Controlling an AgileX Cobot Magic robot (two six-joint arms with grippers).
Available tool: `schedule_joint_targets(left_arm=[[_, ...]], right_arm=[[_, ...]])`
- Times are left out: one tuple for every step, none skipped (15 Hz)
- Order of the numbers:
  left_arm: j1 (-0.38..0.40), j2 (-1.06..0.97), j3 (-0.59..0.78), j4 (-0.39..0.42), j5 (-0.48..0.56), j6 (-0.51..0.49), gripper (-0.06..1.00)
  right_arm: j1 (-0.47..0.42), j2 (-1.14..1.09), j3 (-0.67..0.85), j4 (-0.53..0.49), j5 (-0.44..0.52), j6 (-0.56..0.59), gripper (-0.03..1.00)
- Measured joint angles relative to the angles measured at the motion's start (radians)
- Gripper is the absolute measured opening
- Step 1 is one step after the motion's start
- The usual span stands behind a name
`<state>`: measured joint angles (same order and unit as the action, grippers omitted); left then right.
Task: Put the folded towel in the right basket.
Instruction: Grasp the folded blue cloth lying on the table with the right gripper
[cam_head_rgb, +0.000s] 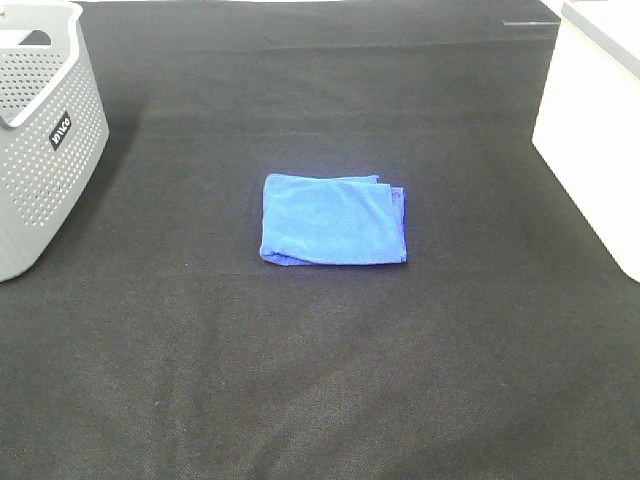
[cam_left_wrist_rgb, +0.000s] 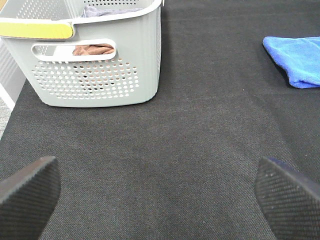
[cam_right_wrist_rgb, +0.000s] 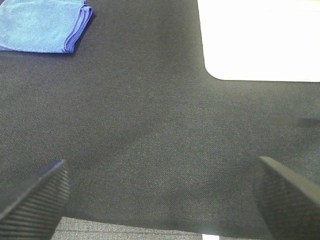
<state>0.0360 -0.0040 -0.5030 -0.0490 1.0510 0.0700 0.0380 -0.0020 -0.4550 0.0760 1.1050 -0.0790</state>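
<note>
On the black mat (cam_head_rgb: 320, 400), right in the middle, lies the towel (cam_head_rgb: 334, 219). It is blue and folded into a flat square. Its layers show along the right side. The right basket (cam_head_rgb: 597, 130) is white and sits well apart from the towel, at the far right edge. A grey basket (cam_head_rgb: 40, 130) sits at the far left.

The left gripper (cam_left_wrist_rgb: 157, 200) is spread wide with nothing in it, near the grey basket. The right gripper (cam_right_wrist_rgb: 162, 197) is spread wide too and holds nothing. It is between the towel and the right basket.

The towel looks soft, light and floppy. It will not break, and it likely will not slip. But it may sag and come unfolded if only one thin layer is pinched. The best place to grab is likely the stacked edge on the side nearest the right basket, taking all the layers at once.
</note>
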Motion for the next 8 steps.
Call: schedule_joint_targets(left_arm=[[0.000, 0.000, 0.000, 0.000, 0.000, 0.000, 0.99], [0.000, 0.000, 0.000, 0.000, 0.000, 0.000, 0.99], [0.000, 0.000, 0.000, 0.000, 0.000, 0.000, 0.99], [0.000, 0.000, 0.000, 0.000, 0.000, 0.000, 0.99], [0.000, 0.000, 0.000, 0.000, 0.000, 0.000, 0.99], [0.000, 0.000, 0.000, 0.000, 0.000, 0.000, 0.99], [0.000, 0.000, 0.000, 0.000, 0.000, 0.000, 0.99], [0.000, 0.000, 0.000, 0.000, 0.000, 0.000, 0.99]], right_arm=[[0.000, 0.000, 0.000, 0.000, 0.000, 0.000, 0.95], [0.000, 0.000, 0.000, 0.000, 0.000, 0.000, 0.95], [0.000, 0.000, 0.000, 0.000, 0.000, 0.000, 0.95], [0.000, 0.000, 0.000, 0.000, 0.000, 0.000, 0.95], [0.000, 0.000, 0.000, 0.000, 0.000, 0.000, 0.95], [0.000, 0.000, 0.000, 0.000, 0.000, 0.000, 0.95], [0.000, 0.000, 0.000, 0.000, 0.000, 0.000, 0.95], [0.000, 0.000, 0.000, 0.000, 0.000, 0.000, 0.95]])
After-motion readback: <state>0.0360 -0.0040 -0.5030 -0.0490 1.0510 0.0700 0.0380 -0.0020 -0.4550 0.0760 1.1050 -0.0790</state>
